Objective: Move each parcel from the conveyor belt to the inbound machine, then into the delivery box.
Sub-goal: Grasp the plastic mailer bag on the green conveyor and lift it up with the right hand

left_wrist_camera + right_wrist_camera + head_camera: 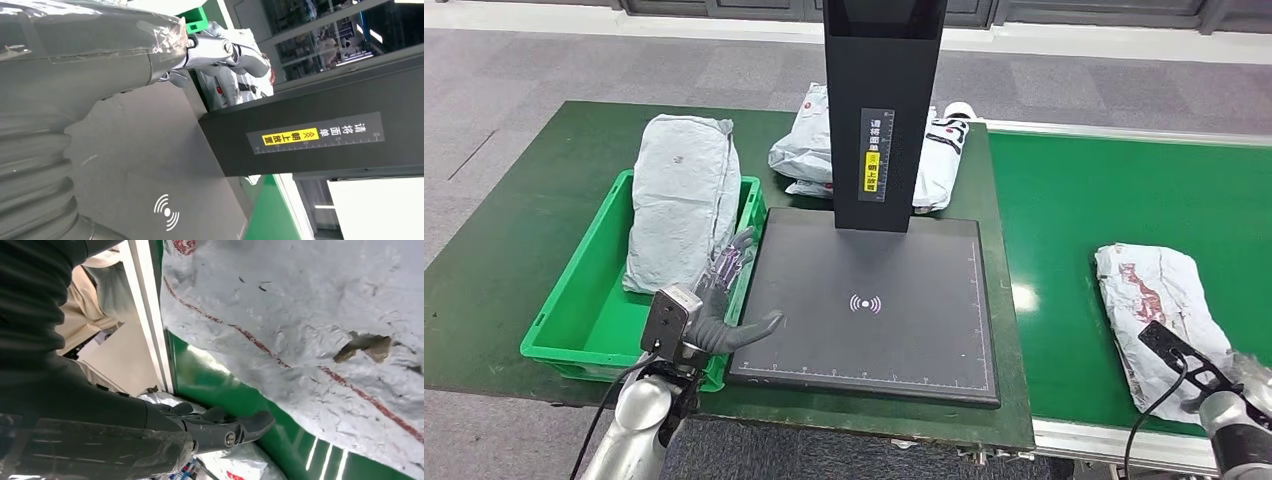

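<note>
Green conveyor belt point(1124, 200) carries a crumpled white parcel point(1159, 315), long axis running near-to-far, near end at belt edge. Scanner plate point(869, 300) sits on the desk point(514, 250). Green box point(584, 310) holds a grey parcel point(679, 200) lengthwise. Left hand point(724, 300) open, fingers spread, at plate's left edge. Right hand point(220, 427) by the white parcel, grip: cannot tell.

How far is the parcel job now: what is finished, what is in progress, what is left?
Done: one grey parcel leans in the green delivery box. In progress: the right hand is beside the white parcel on the conveyor belt, apparently not gripping it yet; the left hand hovers open at the edge of the bare inbound machine. Left: scanning and boxing that parcel. Some bags lie behind the machine.
</note>
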Controlling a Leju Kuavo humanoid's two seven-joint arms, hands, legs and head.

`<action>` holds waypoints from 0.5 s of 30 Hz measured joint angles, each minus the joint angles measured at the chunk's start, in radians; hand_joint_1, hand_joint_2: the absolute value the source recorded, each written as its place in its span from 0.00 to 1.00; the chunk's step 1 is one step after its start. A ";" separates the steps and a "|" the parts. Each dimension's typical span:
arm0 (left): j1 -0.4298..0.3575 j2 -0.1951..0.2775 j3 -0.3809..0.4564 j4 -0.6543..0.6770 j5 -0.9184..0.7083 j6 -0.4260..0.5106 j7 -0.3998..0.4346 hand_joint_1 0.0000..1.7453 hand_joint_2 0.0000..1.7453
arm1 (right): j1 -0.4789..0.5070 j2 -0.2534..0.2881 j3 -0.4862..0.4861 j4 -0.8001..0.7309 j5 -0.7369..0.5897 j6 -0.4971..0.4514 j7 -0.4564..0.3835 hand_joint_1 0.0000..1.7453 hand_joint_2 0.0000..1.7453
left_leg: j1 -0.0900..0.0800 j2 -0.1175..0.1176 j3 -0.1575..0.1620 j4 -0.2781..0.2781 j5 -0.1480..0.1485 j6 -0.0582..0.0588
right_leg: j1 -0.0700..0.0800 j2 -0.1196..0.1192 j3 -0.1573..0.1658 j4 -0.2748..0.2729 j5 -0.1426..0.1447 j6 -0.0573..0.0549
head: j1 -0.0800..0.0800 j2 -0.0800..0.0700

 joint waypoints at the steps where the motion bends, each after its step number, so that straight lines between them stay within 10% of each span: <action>1: 0.000 0.000 0.000 0.000 -0.002 0.001 0.002 0.00 1.00 | -0.005 0.000 0.001 0.011 0.000 0.001 -0.002 0.00 1.00 | 0.000 0.000 0.000 0.000 0.000 0.000 | 0.000 0.000 0.000 0.000 0.000 0.000 | 0.000 0.000; 10: -0.007 -0.004 0.002 0.017 -0.026 -0.004 0.013 0.00 1.00 | -0.010 0.003 0.019 0.060 -0.003 0.048 -0.066 0.00 1.00 | 0.000 0.000 0.000 0.000 0.000 0.000 | 0.000 0.000 0.000 0.000 0.000 0.000 | 0.000 0.000; 12: -0.007 -0.004 0.004 0.019 -0.026 -0.004 0.012 0.00 1.00 | -0.012 0.005 0.019 0.063 -0.004 0.049 -0.074 0.22 1.00 | 0.000 0.000 0.000 0.000 0.000 0.000 | 0.000 0.000 0.000 0.000 0.000 0.000 | 0.000 0.000; 15: -0.007 -0.004 0.006 0.020 -0.026 -0.004 0.008 0.00 1.00 | -0.017 0.008 0.019 0.065 -0.017 0.063 -0.095 0.89 1.00 | 0.000 0.000 0.000 0.000 0.000 0.000 | 0.000 0.000 0.000 0.000 0.000 0.000 | 0.000 0.000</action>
